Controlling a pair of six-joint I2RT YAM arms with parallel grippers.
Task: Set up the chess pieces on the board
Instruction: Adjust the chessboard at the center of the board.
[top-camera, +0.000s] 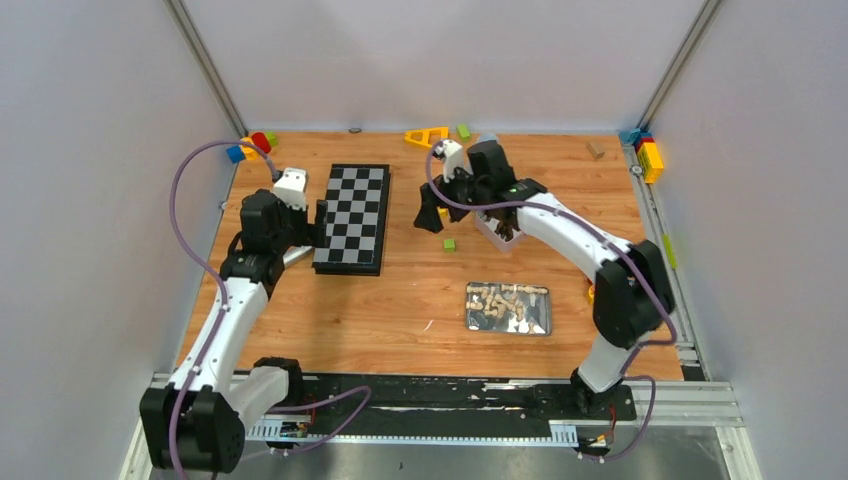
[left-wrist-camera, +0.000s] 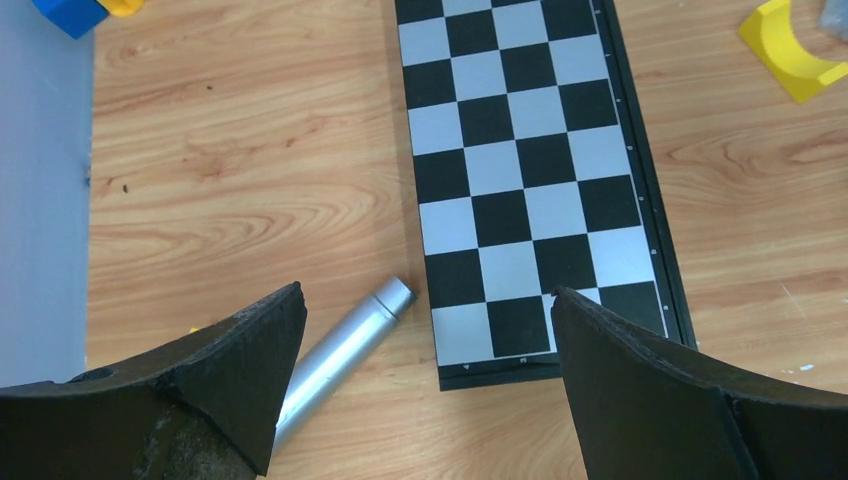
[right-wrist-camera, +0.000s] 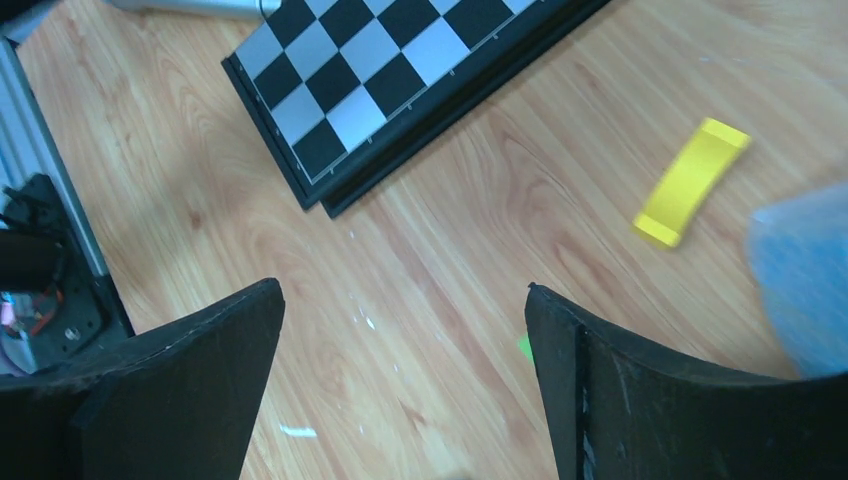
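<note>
Top external view says we're basically at square one. The board (top-camera: 352, 218) lies on the left half of the desk (top-camera: 400, 330) and only shows four columns of squares, so I'd say it's folded in half and needs opening before anything else. Not one piece is standing on it. The light chess pieces (top-camera: 505, 303) are heaped in a metal tin (top-camera: 549, 312) at the near right and the dark ones in a clear plastic box by the right gripper, well apart from the board, so pretty much the whole job is left.

Left gripper (top-camera: 315, 222) sits at the board's left edge. In its wrist view the jaws are spread wide with nothing between them, hanging over the board's near left corner (left-wrist-camera: 520, 180), with one finger to each side. A silver tube (left-wrist-camera: 345, 355) lies on the desk just beside that corner.

Right gripper (top-camera: 430, 215) is just right of the board, over bare wood, also wide open and empty. From its wrist camera the board (right-wrist-camera: 400, 70) is ahead of the fingertips but not touching, with a yellow block (right-wrist-camera: 692, 180) off to one side. The tin of pieces is nearer the arm bases than this gripper, but the right gripper is close to the box of dark chessmen right now.
</note>
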